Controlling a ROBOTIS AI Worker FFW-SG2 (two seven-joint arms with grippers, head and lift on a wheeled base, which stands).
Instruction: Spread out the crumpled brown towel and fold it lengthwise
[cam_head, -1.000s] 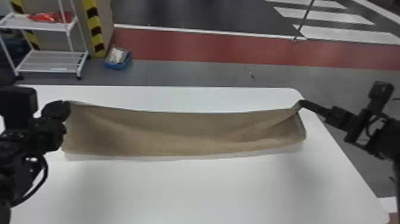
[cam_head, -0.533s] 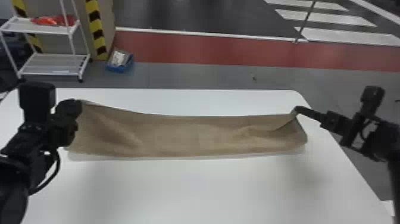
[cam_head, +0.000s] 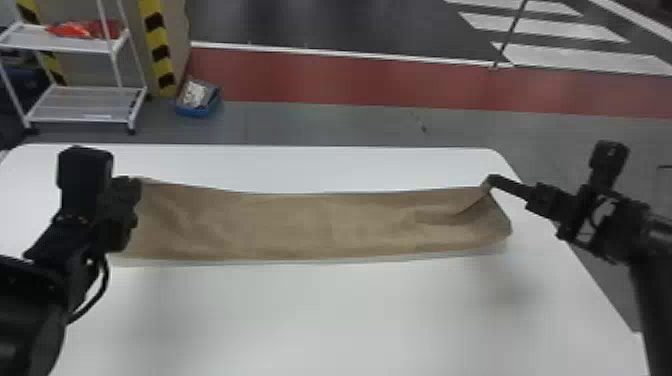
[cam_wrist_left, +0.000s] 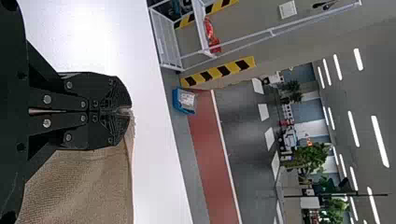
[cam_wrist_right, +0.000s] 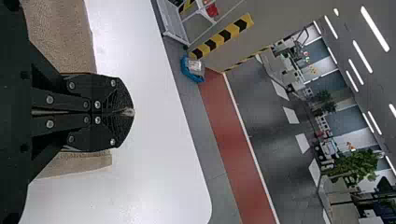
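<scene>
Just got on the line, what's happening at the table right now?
The robot has the brown towel pinched at both ends of its far edge: the left end effector is shut on one corner, the right end effector on the other. The towel stretches between them as a long strip across the white table, spread out with some soft creases. Whether it is already folded lengthwise, I can't tell for certain.

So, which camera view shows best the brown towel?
The head view: the towel shows there nearly end to end. The left wrist view has one part, pinched by the left gripper; the right wrist view has parts either side of the right gripper.
</scene>
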